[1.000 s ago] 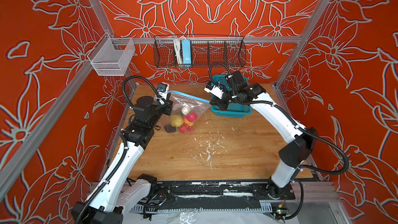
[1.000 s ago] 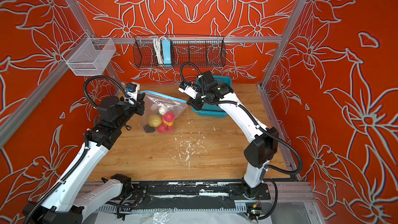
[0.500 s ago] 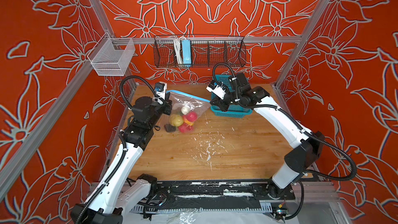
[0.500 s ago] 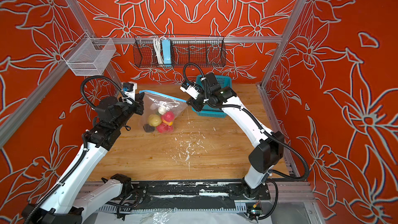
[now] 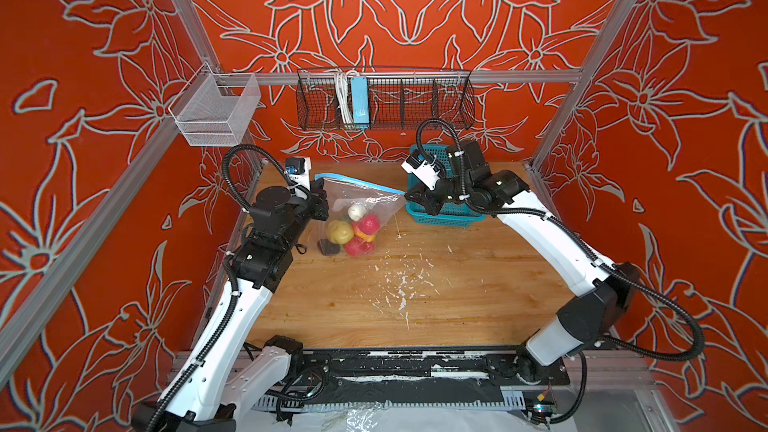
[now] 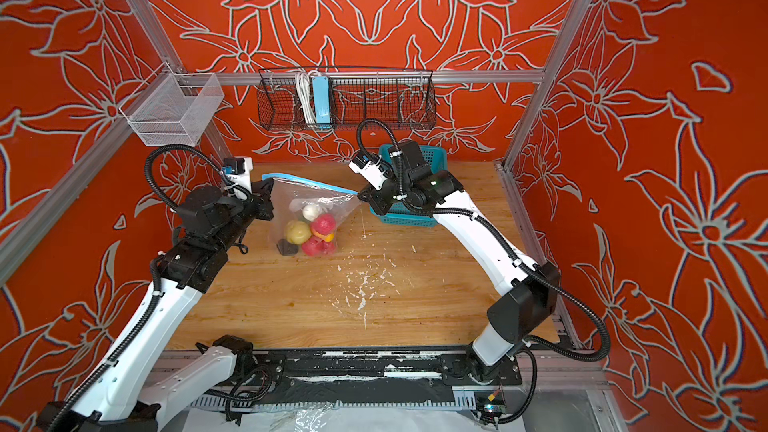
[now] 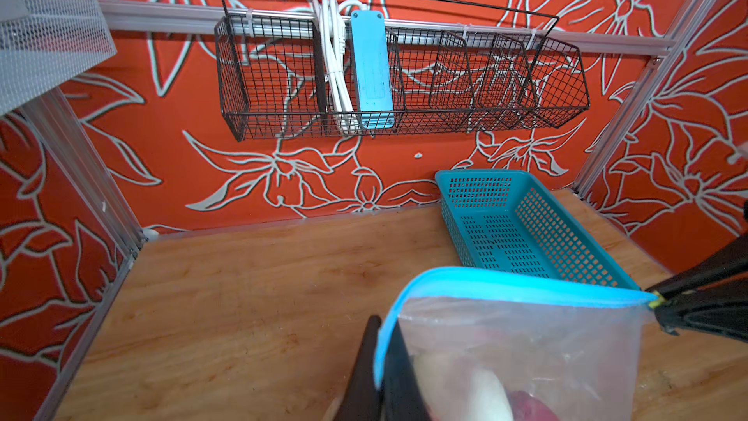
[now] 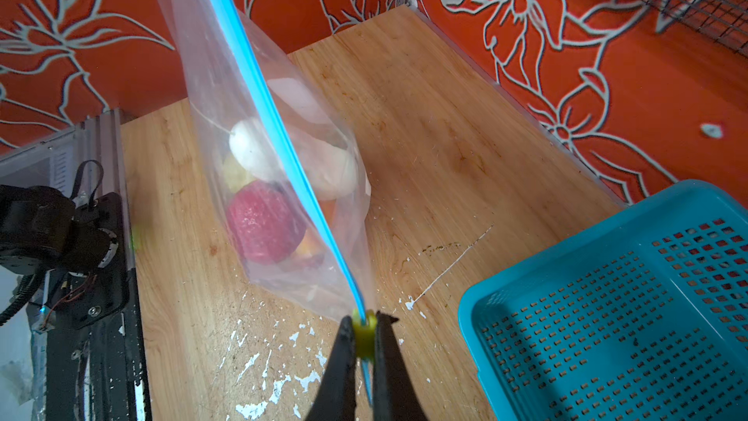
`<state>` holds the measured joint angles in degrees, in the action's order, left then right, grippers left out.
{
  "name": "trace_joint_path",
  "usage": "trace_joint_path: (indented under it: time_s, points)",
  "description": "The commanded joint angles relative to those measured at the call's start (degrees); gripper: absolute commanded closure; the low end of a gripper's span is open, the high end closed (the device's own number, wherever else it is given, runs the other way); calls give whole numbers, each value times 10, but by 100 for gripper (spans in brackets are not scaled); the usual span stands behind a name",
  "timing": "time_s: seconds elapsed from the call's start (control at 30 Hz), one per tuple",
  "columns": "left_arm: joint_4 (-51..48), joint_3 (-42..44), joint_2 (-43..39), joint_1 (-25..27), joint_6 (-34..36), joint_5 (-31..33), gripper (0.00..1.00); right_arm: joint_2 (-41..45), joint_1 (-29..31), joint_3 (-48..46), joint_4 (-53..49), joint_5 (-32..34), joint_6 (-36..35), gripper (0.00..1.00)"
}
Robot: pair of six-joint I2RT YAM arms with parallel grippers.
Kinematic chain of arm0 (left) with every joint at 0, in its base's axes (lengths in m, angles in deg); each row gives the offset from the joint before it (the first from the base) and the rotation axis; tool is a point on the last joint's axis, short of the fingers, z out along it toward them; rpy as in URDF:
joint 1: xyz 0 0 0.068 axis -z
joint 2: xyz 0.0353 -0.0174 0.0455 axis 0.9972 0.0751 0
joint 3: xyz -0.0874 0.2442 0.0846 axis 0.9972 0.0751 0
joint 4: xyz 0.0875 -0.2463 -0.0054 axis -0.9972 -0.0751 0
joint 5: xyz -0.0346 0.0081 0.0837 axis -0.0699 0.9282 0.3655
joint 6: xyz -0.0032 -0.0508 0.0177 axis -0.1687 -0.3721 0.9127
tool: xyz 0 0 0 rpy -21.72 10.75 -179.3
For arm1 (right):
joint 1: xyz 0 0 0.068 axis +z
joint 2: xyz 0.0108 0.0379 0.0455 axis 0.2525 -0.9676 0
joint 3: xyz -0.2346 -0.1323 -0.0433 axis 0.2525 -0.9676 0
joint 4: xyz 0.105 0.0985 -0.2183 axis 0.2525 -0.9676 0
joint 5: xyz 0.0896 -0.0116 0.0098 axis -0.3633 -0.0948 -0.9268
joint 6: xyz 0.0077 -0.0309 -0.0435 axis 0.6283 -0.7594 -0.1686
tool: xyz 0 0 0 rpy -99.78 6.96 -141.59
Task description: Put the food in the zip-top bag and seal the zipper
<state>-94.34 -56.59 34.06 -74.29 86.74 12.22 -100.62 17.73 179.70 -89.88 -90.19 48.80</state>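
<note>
Fingers of the left gripper (image 7: 380,358) clench one end of the thin light-blue zipper (image 5: 359,184). The right gripper (image 8: 365,324) pinches its yellow-green slider (image 8: 362,338), stretching the clear plastic bag (image 5: 374,207) taut at upper centre in both top views. This probably straightens the seam above the toy fruits and vegetables (image 5: 353,230) for sealing.

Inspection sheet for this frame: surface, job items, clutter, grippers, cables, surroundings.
Surface: wooden table, white flecks mid-board.
Job's things: zip-top bag held up between the arms, food inside; zipper taut, looks closed.
Clutter: teal basket, back right, no food seen in it.
Grippers: left gripper shut on one zipper end; right gripper shut on the other, at a yellow slider.
Cables: black hoses loop above both arms.
Surroundings: wire rack with power strip, white mesh bin, orange floral walls.
</note>
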Motion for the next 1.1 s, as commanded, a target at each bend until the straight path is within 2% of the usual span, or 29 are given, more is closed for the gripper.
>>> trace_joint_path:
  time_s: [0.0, 0.37, 0.6, 0.83, 1.07]
  points:
    - [14, -7, -41, -5, -44, 28, 100, 37, 14, -19, -12, 21, 20, 100]
    - [-77, 45, -155, -1, -118, 39, 100, 110, 76, -90, 5, 59, 36, 100]
    - [-114, 91, -202, -1, -161, 38, 100, 150, 88, -144, 38, 70, 61, 100]
    - [-114, 109, -137, -1, -205, 87, 100, 113, 87, -136, 42, 118, 60, 100]
    - [-41, 111, -34, -1, -207, 141, 100, 16, 63, -74, 40, 152, 50, 100]
